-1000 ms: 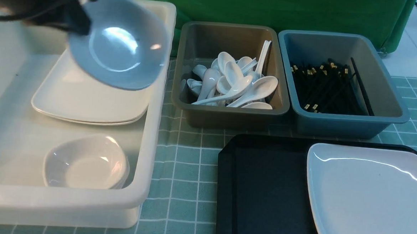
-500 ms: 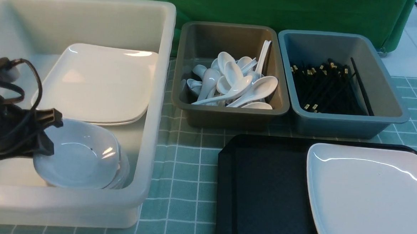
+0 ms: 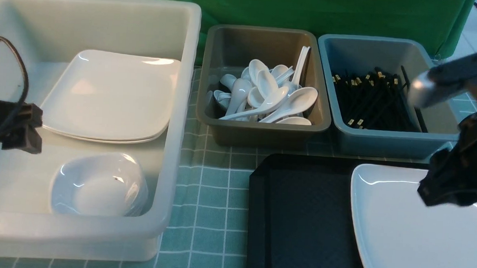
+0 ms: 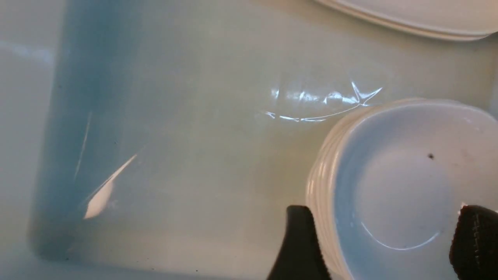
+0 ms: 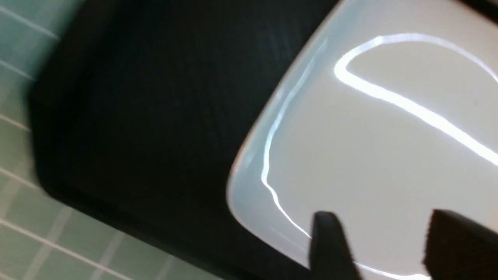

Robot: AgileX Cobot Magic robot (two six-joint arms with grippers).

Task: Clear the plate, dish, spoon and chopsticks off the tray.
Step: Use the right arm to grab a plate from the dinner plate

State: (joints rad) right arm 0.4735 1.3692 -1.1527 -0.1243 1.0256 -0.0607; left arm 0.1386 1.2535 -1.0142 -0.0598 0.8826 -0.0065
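Note:
The large white plate lies on the right half of the black tray. My right gripper hangs open just over the plate's far edge; in the right wrist view its fingers stand apart above the plate and tray. The small white dish rests on top of a stack in the white tub. My left gripper is open to the left of it, holding nothing. In the left wrist view its fingers straddle the dish's rim from above. No spoon or chopsticks show on the tray.
Two large plates are stacked at the back of the white tub. A brown tub holds several white spoons. A blue-grey tub holds several black chopsticks. A green checked cloth covers the table.
My left gripper carried the dish down onto the stack, let it go and drew back to the left. My right arm has come into view over the plate.

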